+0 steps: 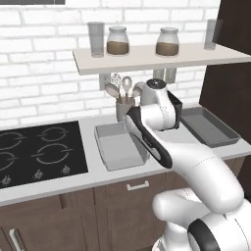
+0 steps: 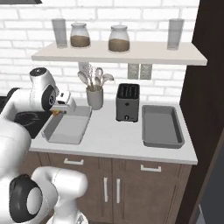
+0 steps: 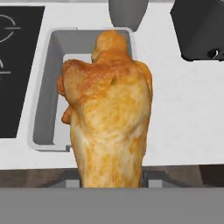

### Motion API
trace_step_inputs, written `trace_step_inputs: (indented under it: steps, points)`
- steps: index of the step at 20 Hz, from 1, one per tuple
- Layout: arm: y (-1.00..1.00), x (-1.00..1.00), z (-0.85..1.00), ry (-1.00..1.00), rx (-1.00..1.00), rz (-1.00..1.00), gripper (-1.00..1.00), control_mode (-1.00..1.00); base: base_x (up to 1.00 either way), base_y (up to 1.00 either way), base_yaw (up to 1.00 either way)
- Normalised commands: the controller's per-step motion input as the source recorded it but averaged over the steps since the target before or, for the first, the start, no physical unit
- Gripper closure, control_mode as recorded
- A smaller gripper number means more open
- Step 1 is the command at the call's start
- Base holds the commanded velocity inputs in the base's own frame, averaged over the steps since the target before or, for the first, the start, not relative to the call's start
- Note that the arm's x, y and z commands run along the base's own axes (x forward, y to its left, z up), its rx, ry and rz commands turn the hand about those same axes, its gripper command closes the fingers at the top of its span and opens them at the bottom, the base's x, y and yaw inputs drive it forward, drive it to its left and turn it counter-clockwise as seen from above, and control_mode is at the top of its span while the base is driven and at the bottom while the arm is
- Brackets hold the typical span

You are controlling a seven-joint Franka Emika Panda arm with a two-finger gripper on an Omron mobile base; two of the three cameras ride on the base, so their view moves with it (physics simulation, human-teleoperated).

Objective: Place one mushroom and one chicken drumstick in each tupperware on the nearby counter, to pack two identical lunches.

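My tool (image 2: 58, 110) is gripping one chicken drumstick (image 3: 109, 118), hanging above the left of two grey tupperware trays (image 2: 65, 127) (image 2: 162, 126) that are sitting on the desk (image 2: 113, 138), one either side of one black toaster (image 2: 127, 102).

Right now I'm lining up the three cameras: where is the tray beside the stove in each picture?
Left base view: the tray lies centre, right of the stove, partly behind the arm.
Right base view: tray at left, under the gripper.
Hand view: tray at upper left, behind the held drumstick.
Shared landmark: the utensil cup just behind the tray.
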Motion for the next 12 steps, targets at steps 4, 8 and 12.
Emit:
trace_step_inputs:
  steps: [4,8,12]
  points:
    - [0.07,0.09,-0.58,0.12,-0.03,0.00,1.00,-1.00,0.00,0.00,0.00]
    - [0.13,0.33,-0.90,0.03,0.00,0.01,1.00,-1.00,0.00,0.00,0.00]
    - [0.12,0.66,-0.55,0.05,0.00,0.00,1.00,-1.00,0.00,0.00,0.00]
